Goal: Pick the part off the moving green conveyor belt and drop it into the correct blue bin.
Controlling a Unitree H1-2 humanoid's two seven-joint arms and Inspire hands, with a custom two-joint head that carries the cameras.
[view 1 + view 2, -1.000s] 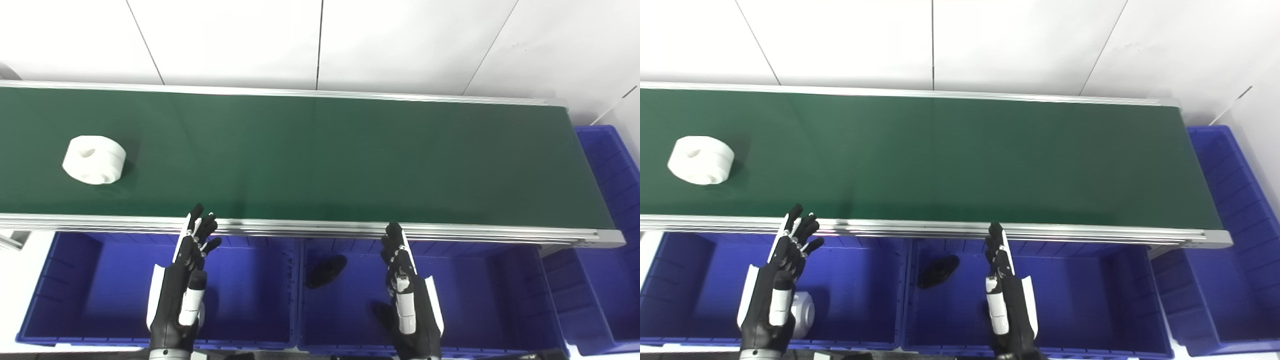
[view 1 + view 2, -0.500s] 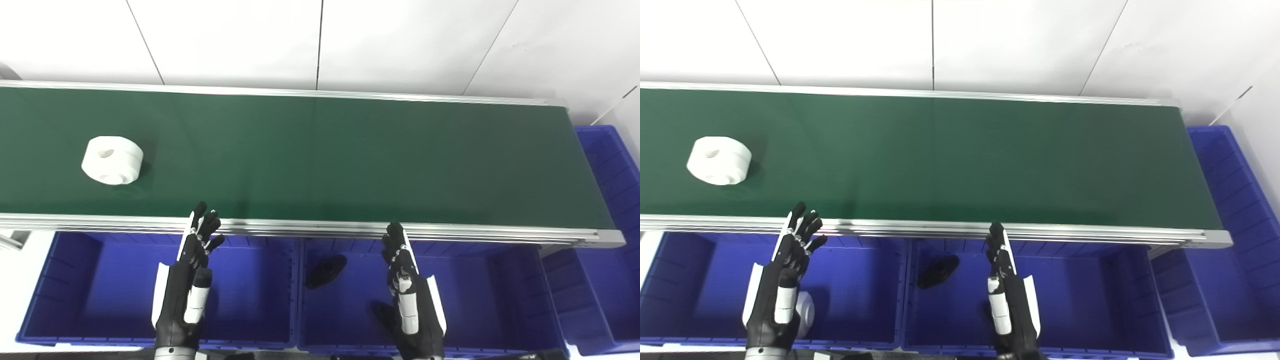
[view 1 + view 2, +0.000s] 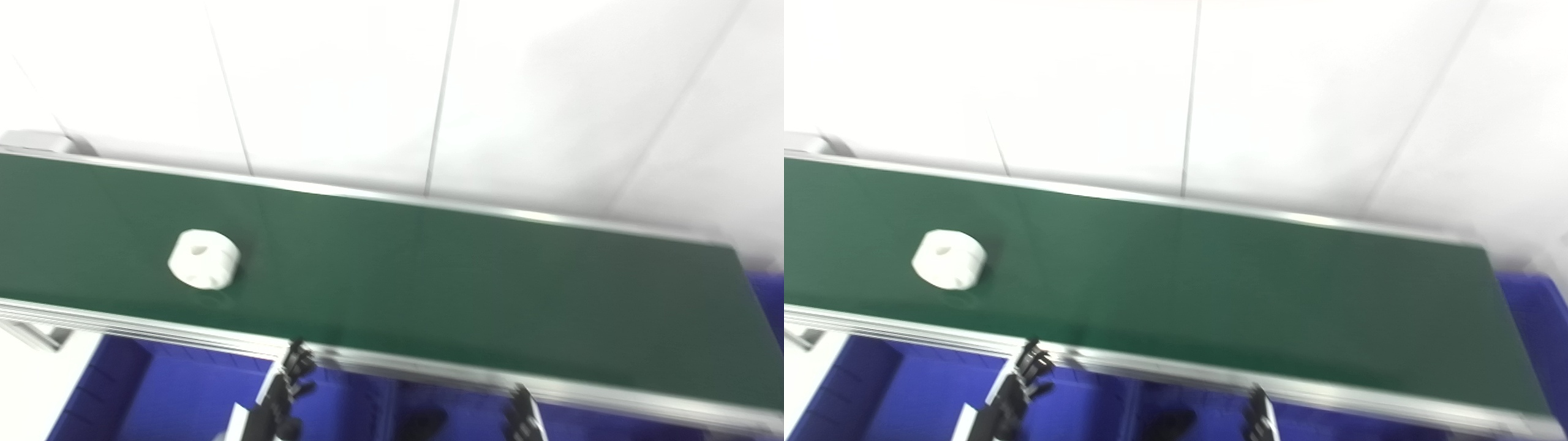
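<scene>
A white, round part with a hole through its top face and a round knob on its side lies flat on the green conveyor belt. It sits beyond the left hand and off to that hand's left, well apart from it. Blue bins lie below the belt's near rail, beneath the hand.

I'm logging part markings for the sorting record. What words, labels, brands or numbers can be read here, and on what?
None: no text shows on the white part, the green conveyor belt, the blue bins or the wall. The frames are motion-blurred, so fine print could not be read anyway.
</scene>
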